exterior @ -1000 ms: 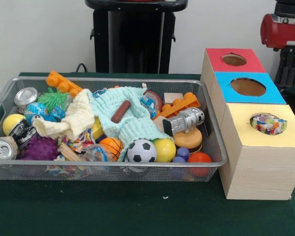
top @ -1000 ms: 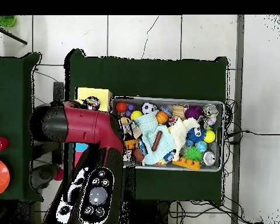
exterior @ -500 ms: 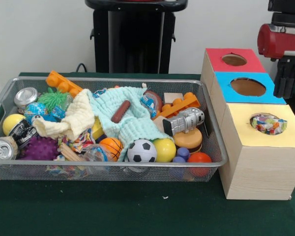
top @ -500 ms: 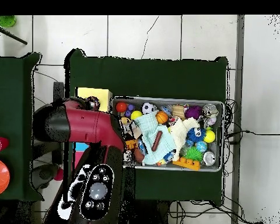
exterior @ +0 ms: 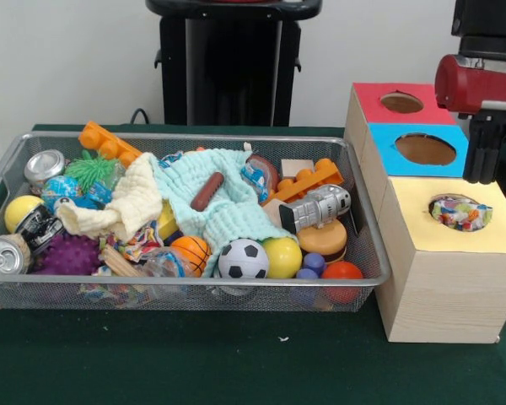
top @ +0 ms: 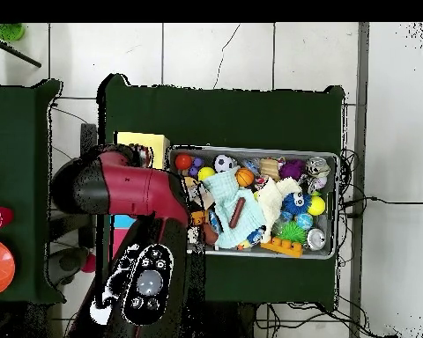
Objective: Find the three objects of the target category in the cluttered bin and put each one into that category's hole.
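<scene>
Front view shows the gripper [exterior: 481, 160], fingers together and empty, drifting left above the yellow box [exterior: 452, 253], whose hole already holds a colourful item [exterior: 459, 212].

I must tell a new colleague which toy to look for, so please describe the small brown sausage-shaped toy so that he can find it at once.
Start at the wire mesh bin to the left of the three coloured boxes in the front view. Near its middle lies a pale mint-green cloth, and the small brown sausage-shaped toy rests on top of it, lying slantwise. It is the only brown rod-like thing there; its neighbours are balls, blocks and cans.
</scene>
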`<action>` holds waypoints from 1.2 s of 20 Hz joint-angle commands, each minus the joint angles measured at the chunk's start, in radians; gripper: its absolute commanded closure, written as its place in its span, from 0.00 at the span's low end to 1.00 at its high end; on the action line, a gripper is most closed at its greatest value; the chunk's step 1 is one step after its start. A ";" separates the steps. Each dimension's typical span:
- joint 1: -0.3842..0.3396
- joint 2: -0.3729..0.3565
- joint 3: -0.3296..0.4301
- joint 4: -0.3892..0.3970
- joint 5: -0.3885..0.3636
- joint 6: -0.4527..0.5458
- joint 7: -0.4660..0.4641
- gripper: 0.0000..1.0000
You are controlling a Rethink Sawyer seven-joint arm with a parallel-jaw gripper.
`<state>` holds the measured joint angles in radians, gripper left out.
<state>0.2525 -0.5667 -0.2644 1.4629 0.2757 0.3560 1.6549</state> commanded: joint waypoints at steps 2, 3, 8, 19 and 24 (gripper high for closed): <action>-0.043 0.063 0.059 0.041 -0.041 -0.046 0.148 1.00; -0.044 0.066 0.060 0.041 -0.047 -0.049 0.142 1.00; -0.051 0.082 0.066 0.045 -0.054 -0.090 0.142 1.00; -0.046 0.136 0.068 0.041 -0.028 -0.118 0.169 1.00; -0.057 0.137 0.099 0.055 -0.018 -0.110 0.167 1.00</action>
<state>0.2294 -0.4820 -0.2624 1.4626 0.2722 0.2619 1.6549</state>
